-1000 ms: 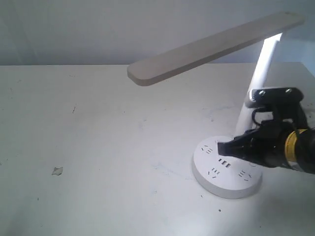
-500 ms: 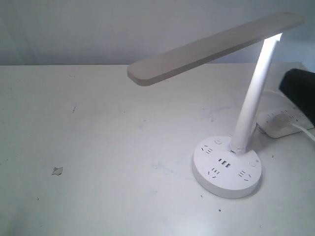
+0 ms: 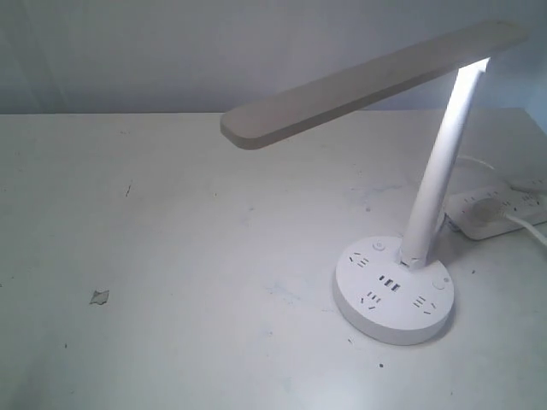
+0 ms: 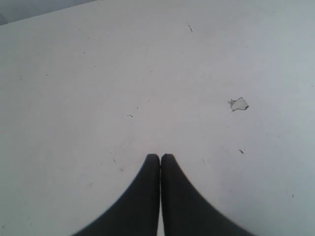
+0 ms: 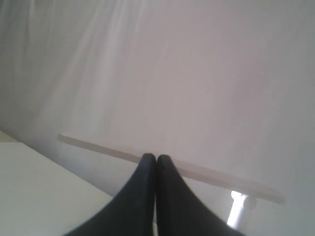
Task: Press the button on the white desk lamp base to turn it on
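The white desk lamp base (image 3: 393, 292), a thick round disc with dark socket slots, USB ports and two small round buttons, sits at the right of the table in the exterior view. From it the slim stem (image 3: 443, 171) rises brightly lit to the long flat bar head (image 3: 367, 81). Neither arm shows in the exterior view. My left gripper (image 4: 160, 156) is shut over bare tabletop with nothing in it. My right gripper (image 5: 156, 157) is shut and raised, seeing the lamp head (image 5: 197, 172) and lit stem (image 5: 238, 209) against the wall.
An oblong white power strip (image 3: 500, 209) with a cable lies behind the lamp at the right edge. A small scrap (image 3: 100, 296) lies on the table at the left, also the scrap (image 4: 238, 103) in the left wrist view. A pale wall stands behind the table.
One second ago my right gripper was at the lamp base; it pulled away to the right and has left the exterior view. The stem stays lit.
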Controlling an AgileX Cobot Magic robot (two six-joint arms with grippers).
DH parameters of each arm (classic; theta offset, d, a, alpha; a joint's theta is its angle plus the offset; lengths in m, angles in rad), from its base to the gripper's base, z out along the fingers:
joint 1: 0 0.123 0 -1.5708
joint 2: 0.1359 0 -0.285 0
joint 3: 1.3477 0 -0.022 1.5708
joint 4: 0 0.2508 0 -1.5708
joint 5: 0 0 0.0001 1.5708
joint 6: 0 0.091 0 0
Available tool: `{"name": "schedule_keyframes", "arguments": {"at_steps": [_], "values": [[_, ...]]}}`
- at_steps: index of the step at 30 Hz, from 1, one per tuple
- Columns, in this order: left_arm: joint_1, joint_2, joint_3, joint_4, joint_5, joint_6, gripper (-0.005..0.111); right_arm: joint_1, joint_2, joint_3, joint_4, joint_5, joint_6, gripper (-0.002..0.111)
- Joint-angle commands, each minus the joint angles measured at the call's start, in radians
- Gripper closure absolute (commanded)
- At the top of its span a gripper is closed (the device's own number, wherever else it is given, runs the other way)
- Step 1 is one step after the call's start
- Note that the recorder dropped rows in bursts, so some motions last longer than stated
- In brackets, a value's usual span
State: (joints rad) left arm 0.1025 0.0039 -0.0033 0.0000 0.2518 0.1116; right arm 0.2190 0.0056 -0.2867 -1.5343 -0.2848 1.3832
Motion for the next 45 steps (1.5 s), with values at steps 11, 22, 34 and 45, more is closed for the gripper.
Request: {"name": "schedule_keyframes", "arguments": {"at_steps": [11, 22, 34, 45], "values": [[-0.009, -0.004, 0.003, -0.006, 0.001, -0.003, 0.107, 0.002, -0.006, 0.009, -0.007, 0.032, 0.008, 0.108], [-0.009, -0.004, 0.003, -0.006, 0.001, -0.003, 0.107, -0.21, -0.006, 0.009, -0.007, -0.009, 0.008, 0.108], [-0.009, -0.004, 0.003, -0.006, 0.001, -0.003, 0.107, -0.215, -0.006, 0.011, -0.007, -0.008, 0.008, 0.108], [-0.009, -0.004, 0.003, -0.006, 0.001, -0.003, 0.107, -0.215, -0.006, 0.176, 0.23, -0.01, 0.008, 0.108]]}}
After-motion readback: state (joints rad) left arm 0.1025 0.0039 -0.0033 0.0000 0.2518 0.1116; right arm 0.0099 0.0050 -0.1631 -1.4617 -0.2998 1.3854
